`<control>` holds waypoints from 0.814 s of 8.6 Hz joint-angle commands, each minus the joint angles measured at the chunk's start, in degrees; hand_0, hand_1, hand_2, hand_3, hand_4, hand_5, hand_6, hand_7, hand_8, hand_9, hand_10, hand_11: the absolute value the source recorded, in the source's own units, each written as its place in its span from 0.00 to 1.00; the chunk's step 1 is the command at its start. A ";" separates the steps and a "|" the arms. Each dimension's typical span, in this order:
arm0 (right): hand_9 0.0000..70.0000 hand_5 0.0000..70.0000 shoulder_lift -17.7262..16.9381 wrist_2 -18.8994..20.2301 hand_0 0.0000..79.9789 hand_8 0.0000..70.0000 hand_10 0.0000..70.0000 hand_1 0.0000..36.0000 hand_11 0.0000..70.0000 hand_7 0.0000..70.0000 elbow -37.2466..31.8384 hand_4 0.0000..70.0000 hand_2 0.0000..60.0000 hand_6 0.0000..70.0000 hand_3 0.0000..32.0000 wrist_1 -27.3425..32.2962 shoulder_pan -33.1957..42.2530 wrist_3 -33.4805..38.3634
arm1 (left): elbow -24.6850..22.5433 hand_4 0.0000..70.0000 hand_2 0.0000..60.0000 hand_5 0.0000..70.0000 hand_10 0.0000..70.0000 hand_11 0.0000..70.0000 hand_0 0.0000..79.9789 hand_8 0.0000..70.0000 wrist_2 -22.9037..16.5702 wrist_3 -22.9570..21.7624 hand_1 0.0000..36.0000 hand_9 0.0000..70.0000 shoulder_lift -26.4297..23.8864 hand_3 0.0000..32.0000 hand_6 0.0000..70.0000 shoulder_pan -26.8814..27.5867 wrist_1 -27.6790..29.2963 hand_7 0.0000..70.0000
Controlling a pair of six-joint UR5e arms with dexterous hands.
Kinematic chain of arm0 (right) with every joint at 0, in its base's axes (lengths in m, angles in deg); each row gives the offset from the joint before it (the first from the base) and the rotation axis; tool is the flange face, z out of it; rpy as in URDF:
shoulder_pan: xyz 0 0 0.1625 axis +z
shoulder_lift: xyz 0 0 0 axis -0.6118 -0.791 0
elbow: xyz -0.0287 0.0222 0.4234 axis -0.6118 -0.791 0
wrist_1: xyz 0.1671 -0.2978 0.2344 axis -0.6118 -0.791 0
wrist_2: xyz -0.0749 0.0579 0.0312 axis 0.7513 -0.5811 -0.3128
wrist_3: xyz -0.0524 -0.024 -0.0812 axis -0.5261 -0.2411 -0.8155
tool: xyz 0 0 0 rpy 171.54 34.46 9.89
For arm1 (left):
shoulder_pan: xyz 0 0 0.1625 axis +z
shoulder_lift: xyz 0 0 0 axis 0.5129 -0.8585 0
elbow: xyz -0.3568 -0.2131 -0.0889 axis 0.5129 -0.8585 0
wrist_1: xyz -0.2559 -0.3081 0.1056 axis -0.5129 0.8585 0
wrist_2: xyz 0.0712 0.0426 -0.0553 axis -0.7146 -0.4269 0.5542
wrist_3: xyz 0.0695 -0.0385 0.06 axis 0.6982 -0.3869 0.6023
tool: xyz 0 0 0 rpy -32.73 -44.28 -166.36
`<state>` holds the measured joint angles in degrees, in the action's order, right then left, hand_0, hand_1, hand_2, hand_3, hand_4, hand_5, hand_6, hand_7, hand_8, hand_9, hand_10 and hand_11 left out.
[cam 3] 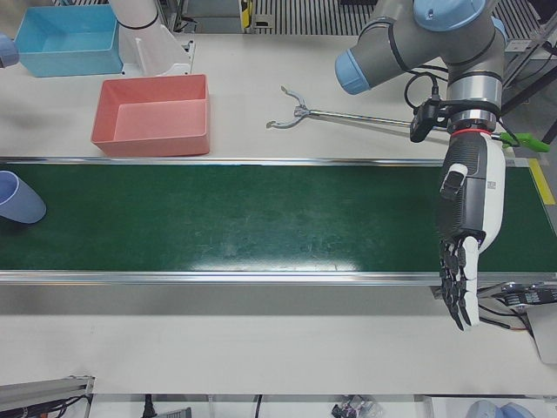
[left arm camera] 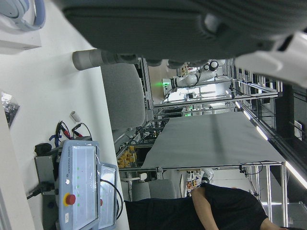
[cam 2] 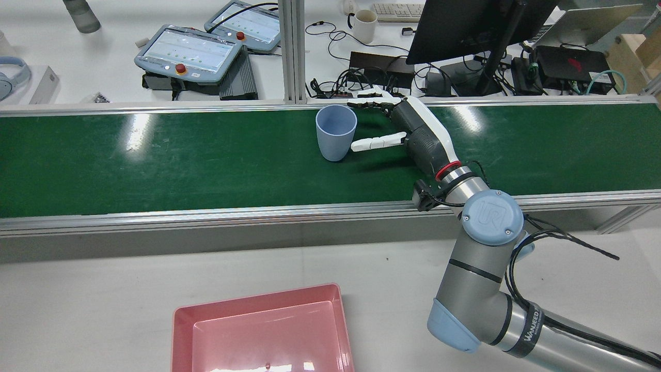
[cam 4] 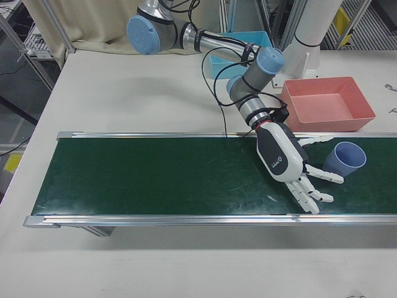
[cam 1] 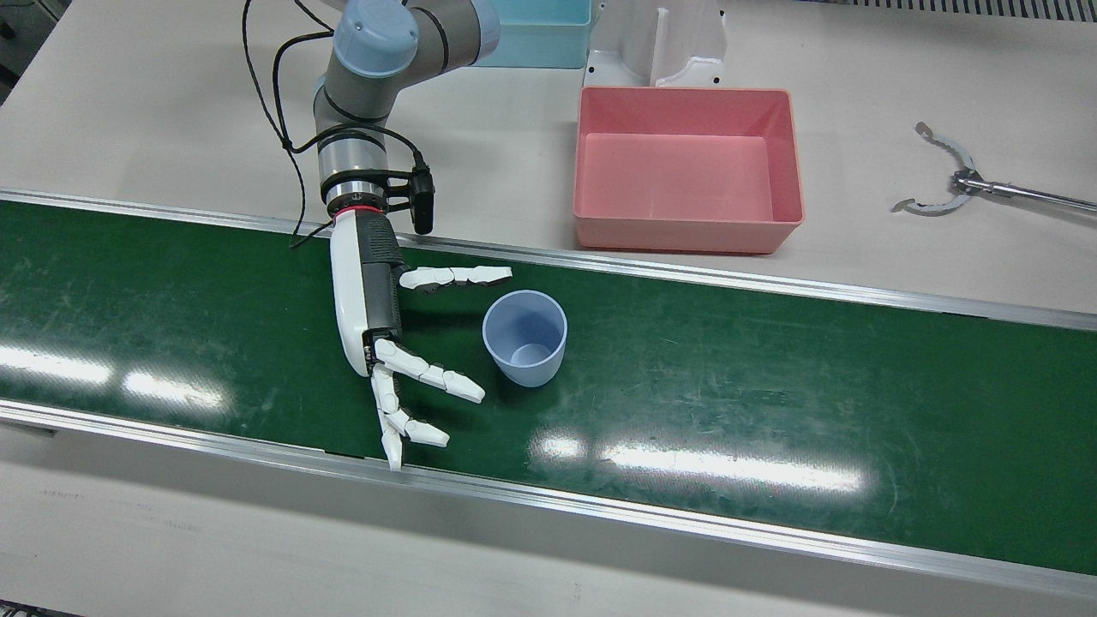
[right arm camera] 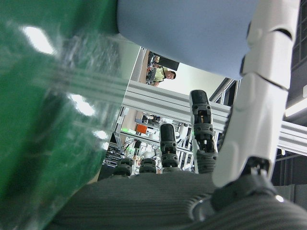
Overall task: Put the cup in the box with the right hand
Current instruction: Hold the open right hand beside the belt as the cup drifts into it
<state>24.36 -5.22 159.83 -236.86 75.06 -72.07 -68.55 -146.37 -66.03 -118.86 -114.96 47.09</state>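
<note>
A light blue cup [cam 1: 524, 337] stands upright and empty on the green conveyor belt [cam 1: 771, 377]. My right hand [cam 1: 377, 326] lies low over the belt just beside the cup, open, with the thumb [cam 1: 454, 276] on one side and the other fingers [cam 1: 428, 373] spread on the other; nothing touches the cup. The rear view shows the same hand [cam 2: 408, 129] next to the cup [cam 2: 335, 133]. The pink box [cam 1: 686, 167] sits empty on the table behind the belt. In the right hand view the cup [right arm camera: 192, 28] fills the top. My left hand [cam 3: 470, 226] hangs open and empty at the belt's far end.
Metal tongs [cam 1: 951, 180] lie on the table to the side of the pink box. A light blue bin [cam 1: 531, 34] and a white pedestal [cam 1: 660, 43] stand behind the box. Aluminium rails [cam 1: 600, 506] edge the belt. Monitors and teach pendants [cam 2: 191, 51] sit beyond the belt.
</note>
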 commanded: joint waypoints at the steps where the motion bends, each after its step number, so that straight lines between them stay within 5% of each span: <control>1: 0.09 0.08 0.09 -0.06 0.69 0.02 0.05 0.51 0.10 0.46 -0.04 0.38 0.08 0.11 0.00 0.00 -0.15 0.00 | 0.00 0.00 0.00 0.00 0.00 0.00 0.00 0.00 0.00 0.00 0.00 0.00 0.00 0.00 0.00 0.00 0.00 0.00; 7: 0.09 0.08 0.09 -1.11 0.69 0.02 0.05 0.52 0.10 0.48 -0.04 0.38 0.09 0.11 0.00 0.00 -0.86 0.00 | 0.00 0.00 0.00 0.00 0.00 0.00 0.00 0.00 0.00 0.00 0.00 0.00 0.00 0.00 0.00 0.00 0.00 0.00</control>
<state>24.45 -5.71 159.78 -236.86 74.49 -72.07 -68.55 -146.37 -66.03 -118.86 -114.97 47.09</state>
